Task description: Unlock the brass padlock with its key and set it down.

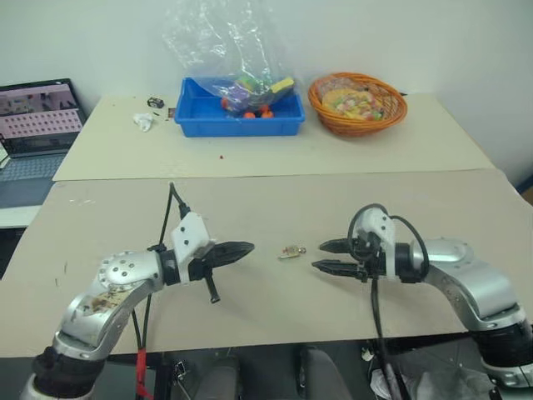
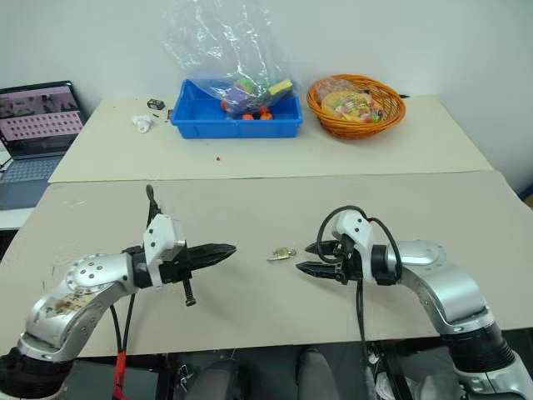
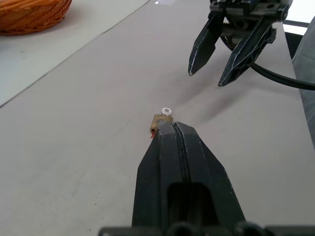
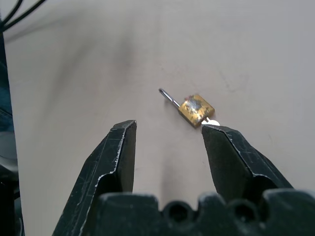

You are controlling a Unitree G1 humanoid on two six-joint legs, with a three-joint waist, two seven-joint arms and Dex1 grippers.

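Table [image 1: 250, 317] bears brass padlock [image 4: 196, 110] — shackle [image 4: 169, 98] swung free.

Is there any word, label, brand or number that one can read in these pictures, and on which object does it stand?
None can be read.
laptop screen: rows of small marks, too small to read.
brass padlock: worn face, no legible stamp.
wrappers in the orange basket: print too blurred to read.

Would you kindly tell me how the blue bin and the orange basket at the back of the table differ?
The blue bin is rectangular, smooth-walled plastic; the orange basket is round and woven. A crumpled clear plastic bag rises out of the blue bin, while the contents of the orange basket lie low inside its rim. Both sit side by side near the wall, holding colourful items.
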